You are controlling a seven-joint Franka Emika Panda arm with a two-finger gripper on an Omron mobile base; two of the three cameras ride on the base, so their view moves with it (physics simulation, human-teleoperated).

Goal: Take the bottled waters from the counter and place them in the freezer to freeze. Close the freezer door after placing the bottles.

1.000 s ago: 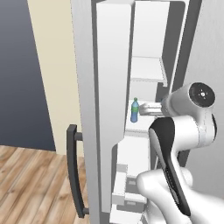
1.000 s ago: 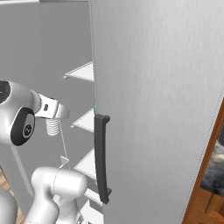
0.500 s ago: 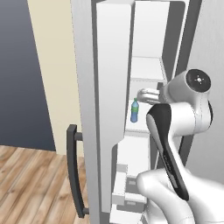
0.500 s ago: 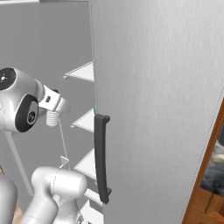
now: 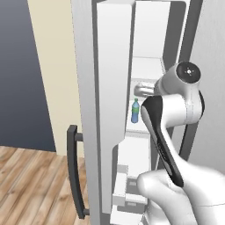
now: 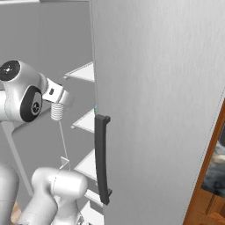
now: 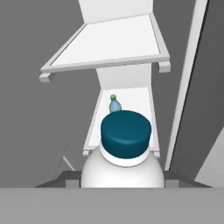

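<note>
The freezer (image 5: 149,70) stands open, with its door (image 5: 110,88) swung out to the left and the white lining facing me. A blue-tinted bottled water (image 5: 135,110) with a green cap stands upright on a white inner shelf (image 7: 127,98), also seen as a small bottle (image 7: 114,105) in the hand view. My gripper (image 6: 58,100) is shut on the second bottled water (image 6: 57,111), whitish and ribbed. In the hand view its dark teal cap (image 7: 126,133) sits close in front of the camera. The held bottle hangs in front of the shelves, short of the blue one. The counter is mostly out of view.
The freezer door's dark bar handle (image 5: 74,176) sticks out at lower left. A plain grey door (image 6: 162,88) with its own dark handle (image 6: 102,158) bounds the right side. White shelves (image 6: 83,72) stack above and below, drawers (image 5: 127,189) lie lower down. Wooden floor (image 5: 30,184) lies left.
The arm lifted the held whitish bottle upward in front of the freezer shelves, mostly in the first half second. The blue bottle and the door have not moved.
</note>
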